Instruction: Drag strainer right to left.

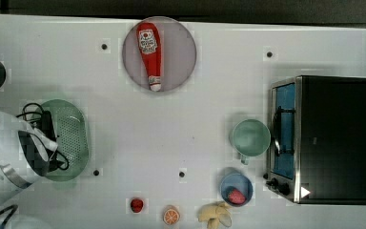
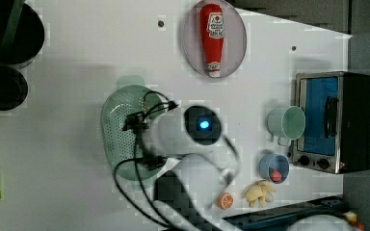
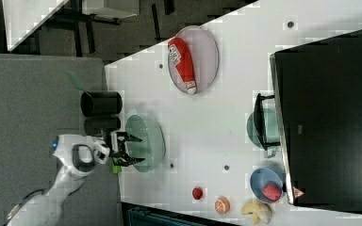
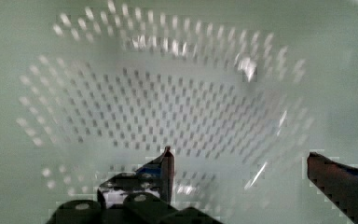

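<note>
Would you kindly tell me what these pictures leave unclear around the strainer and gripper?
- Pale mint-green oval plastic strainer: in the top view the white arm covers its left side.
- Black gripper: in the wrist view, whether the open fingertips touch the strainer is unclear.
- Blue round bowl: its red contents are too small to identify.

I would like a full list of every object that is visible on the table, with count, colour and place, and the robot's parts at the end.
strainer: 1, pale mint green, at the top view's left, under the end effector
plate: 1, grey-pink, top view's upper middle
ketchup bottle: 1, red, lying on the plate
mug: 1, green, beside the toaster oven
toaster oven: 1, black and silver, top view's right
small bowl: 1, blue, holding a red fruit
strawberry: 1, red, top view's lower edge
orange half: 1, orange, beside the strawberry
banana: 1, pale yellow, below the bowl
black cups: 2, near the strainer
robot arm: 1, white
end effector: 1, black, open, over the strainer
</note>
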Tool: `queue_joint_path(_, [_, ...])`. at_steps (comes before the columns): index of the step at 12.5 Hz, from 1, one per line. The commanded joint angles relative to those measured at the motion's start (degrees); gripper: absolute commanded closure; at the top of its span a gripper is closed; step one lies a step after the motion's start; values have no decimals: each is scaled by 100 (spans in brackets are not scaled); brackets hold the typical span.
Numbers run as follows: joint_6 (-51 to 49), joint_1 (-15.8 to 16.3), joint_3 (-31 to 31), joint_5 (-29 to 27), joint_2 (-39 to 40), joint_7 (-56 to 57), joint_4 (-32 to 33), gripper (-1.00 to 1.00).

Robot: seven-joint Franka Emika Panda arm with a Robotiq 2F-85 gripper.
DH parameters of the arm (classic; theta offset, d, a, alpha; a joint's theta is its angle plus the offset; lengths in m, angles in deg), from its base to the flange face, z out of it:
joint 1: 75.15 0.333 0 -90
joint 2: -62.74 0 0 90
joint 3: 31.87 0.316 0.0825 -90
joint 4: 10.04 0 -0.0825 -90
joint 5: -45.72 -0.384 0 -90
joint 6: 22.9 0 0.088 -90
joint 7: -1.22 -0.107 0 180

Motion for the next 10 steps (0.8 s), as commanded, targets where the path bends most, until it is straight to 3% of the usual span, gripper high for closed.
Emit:
queue_joint_path(1, [-900,-314,-968,84,-1546,1855,-246,-100])
queue_joint_path(4, [-1944,-395,-2028,382,-2825,3435,-259,-100])
queue_joint_path(7, [-2575,-515,-3012,1464,-3808,5160,-266,-100])
queue_joint_path(10, [-2914,-544,-3706,1782,-4303,5762,-248,-100])
